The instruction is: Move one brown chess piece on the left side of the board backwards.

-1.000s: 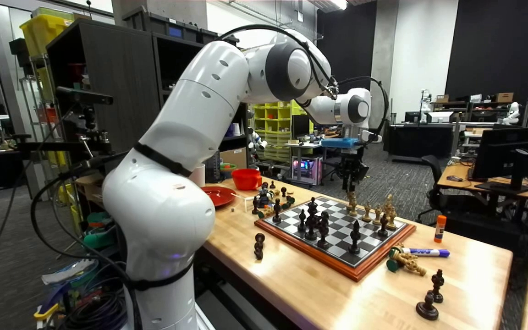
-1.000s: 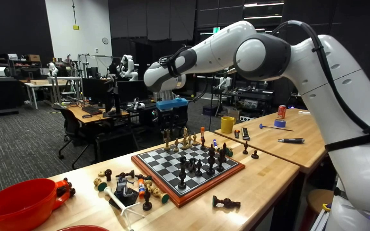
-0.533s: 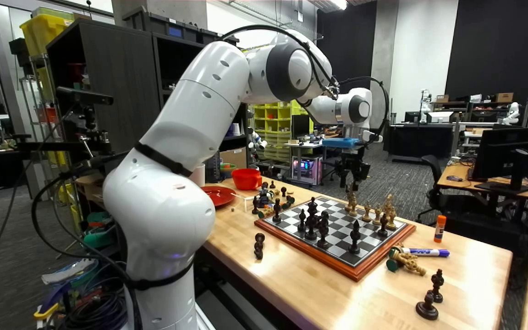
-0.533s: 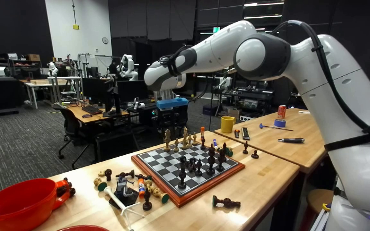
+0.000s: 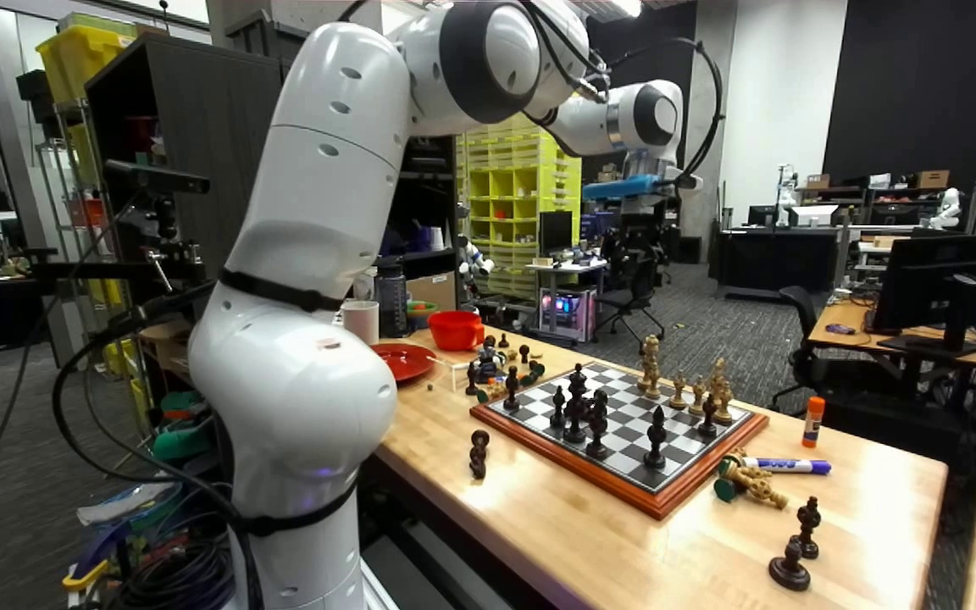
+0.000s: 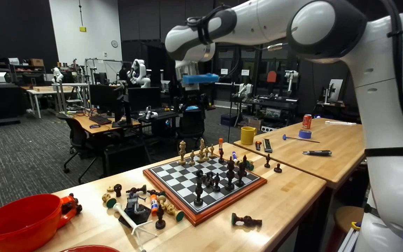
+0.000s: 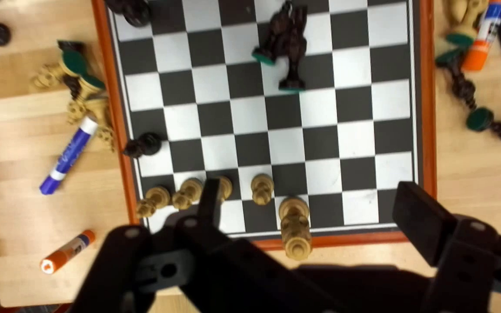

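Reddish-brown wood round the checkered board (image 7: 427, 108). Upright on the board, on a light square of the outermost row: a tall light-brown chess piece (image 7: 295, 228), leftmost of that colour on the board in both exterior views. One row farther in on the board, four other light-brown pieces (image 7: 262, 189). High above that edge of the board, the gripper (image 7: 308, 198), with fingers (image 7: 420, 213) spread wide apart. Near the middle of the board, a dark-brown pair (image 7: 294, 50) close together, green undersides showing; cannot tell whether leaning or flat. Just inside another edge of the board, a lone dark-brown piece (image 7: 148, 144), upright. Beside the board, a purple marker (image 7: 68, 154) and lying light-brown pieces (image 7: 97, 108); farther from the board, an orange glue stick (image 7: 68, 251). On the tabletop (image 6: 285, 190) near the board, in an exterior view, a dark-brown piece (image 6: 246, 221) on its side. Well apart from the board, a red plate (image 5: 403, 362), a red bowl (image 5: 456, 331) and a yellow mug (image 6: 247, 135).
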`<state>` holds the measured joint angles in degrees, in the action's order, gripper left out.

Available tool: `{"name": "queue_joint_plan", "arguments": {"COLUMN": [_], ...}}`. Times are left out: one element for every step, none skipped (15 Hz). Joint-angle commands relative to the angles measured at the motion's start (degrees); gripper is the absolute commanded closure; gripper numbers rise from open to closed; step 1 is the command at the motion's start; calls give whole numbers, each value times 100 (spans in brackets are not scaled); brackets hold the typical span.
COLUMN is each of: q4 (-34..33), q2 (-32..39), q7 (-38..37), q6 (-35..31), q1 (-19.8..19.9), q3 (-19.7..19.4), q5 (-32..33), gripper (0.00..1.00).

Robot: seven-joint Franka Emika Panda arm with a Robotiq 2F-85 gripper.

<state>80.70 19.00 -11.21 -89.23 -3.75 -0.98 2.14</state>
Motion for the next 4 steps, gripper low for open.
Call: {"name": "queue_joint_plan", "arguments": {"q4": [82, 134, 126, 129], "q2": [-248, -407, -444, -427], "q7": [134, 166, 164, 164], "q6": [299, 387, 382, 376], "q1": [43, 50, 55, 56], "q3": [49, 54, 54, 53], "q5": [13, 12, 12, 12], "gripper": [0, 0, 0, 0]}}
